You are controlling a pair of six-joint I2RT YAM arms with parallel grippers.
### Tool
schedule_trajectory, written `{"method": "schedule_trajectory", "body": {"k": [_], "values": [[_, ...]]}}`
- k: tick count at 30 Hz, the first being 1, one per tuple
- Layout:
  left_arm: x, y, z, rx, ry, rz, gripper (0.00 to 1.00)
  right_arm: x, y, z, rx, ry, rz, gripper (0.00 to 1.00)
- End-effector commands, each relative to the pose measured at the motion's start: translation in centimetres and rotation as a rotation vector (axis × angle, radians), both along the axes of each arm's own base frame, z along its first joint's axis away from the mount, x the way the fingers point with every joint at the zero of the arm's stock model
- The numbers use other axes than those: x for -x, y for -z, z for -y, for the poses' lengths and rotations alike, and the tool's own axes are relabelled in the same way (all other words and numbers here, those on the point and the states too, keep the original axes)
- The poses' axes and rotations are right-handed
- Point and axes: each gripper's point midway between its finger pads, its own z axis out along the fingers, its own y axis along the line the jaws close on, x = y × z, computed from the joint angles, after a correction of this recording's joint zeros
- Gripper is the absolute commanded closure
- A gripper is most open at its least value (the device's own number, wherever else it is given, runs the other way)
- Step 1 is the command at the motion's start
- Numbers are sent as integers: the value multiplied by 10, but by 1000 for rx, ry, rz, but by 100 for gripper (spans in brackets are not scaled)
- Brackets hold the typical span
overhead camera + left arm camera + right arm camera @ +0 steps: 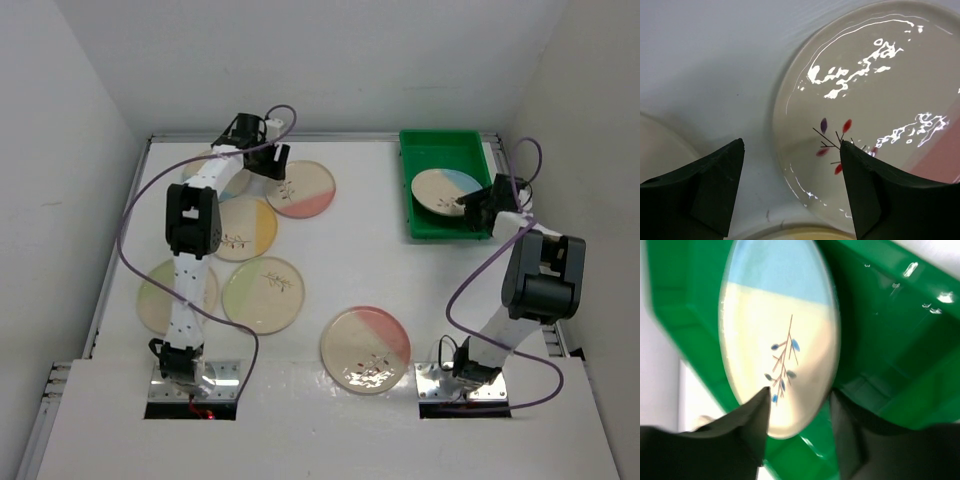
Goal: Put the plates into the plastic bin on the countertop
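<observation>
The right gripper [800, 397] was letting go of a blue-segment plate [445, 190], leaving it tilted inside the green plastic bin [440, 142], while well left of the bin the left gripper [792, 145] hung wide open over a pink-segment plate [303, 188], with five more plates [263, 293] spread on the tabletop [370, 250].

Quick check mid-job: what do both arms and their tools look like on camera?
Left arm and right arm: white links, bulky black joint housings, a looping purple cable each. Left tool and right tool: two matte black wedge fingers.
</observation>
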Motion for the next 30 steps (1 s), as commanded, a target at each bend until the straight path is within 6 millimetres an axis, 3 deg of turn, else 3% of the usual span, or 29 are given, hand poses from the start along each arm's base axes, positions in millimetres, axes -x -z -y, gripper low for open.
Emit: {"method": "schedule_trajectory", "body": {"k": [1, 5, 6, 9, 10, 11, 12, 13, 14, 15, 16, 17, 18, 19, 20, 21, 22, 23, 24, 25, 26, 28, 30], "values": [[-13, 0, -3, 38, -32, 14, 21, -5, -21, 1, 111, -93, -50, 45], [-7, 28, -2, 40, -23, -38, 34, 8, -25, 6, 212, -135, -147, 40], [-2, 40, -2, 35, -24, -70, 42, 8, -34, 5, 233, -145, -132, 40], [16, 64, 5, 58, 24, -159, 49, 2, -59, -7, 345, -233, -102, 40], [24, 69, 7, 67, 46, -198, 57, 0, -65, -7, 385, -256, -100, 36], [28, 71, 10, 78, 67, -216, 73, -2, -72, -12, 406, -281, -85, 34], [30, 68, 12, 85, 85, -220, 92, -8, -79, -28, 450, -353, -56, 32], [35, 74, 15, 98, 95, -242, 100, -15, -89, -42, 467, -442, -13, 23], [34, 65, 19, 116, 131, -224, 100, -19, -86, -66, 491, -546, 1, 19], [34, 57, 22, 126, 148, -209, 100, -27, -99, -88, 488, -663, 63, 11], [30, 44, 24, 134, 166, -180, 100, -29, -92, -101, 481, -730, 62, 9], [23, 19, 26, 130, 195, -117, 100, -29, -90, -132, 501, -848, 79, 9], [23, 6, 33, 120, 225, -87, 100, -28, -71, -150, 456, -945, 40, 9], [17, -14, 34, 111, 243, -29, 100, -34, -79, -163, 476, -1031, 78, 9], [19, -45, 48, 81, 313, 52, 100, -30, -76, -187, 453, -1107, 89, 9], [21, -63, 56, 65, 350, 97, 100, -31, -75, -196, 444, -1141, 79, 9], [22, -80, 60, 42, 376, 141, 100, -34, -56, -204, 425, -1189, 35, 9], [26, -90, 66, 33, 415, 174, 100, -33, -58, -223, 417, -1246, 53, 9], [34, -119, 76, 10, 466, 242, 100, -32, -45, -230, 403, -1265, 29, 9], [39, -129, 81, 1, 488, 265, 100, -37, -34, -236, 390, -1277, 28, 9], [44, -133, 85, -7, 507, 274, 100, -39, -31, -249, 358, -1310, 53, 9], [52, -145, 96, -17, 544, 304, 100, -49, -23, -256, 334, -1310, 81, 9], [57, -142, 101, -21, 561, 297, 100, -55, -13, -262, 265, -1297, 77, 9]]}}
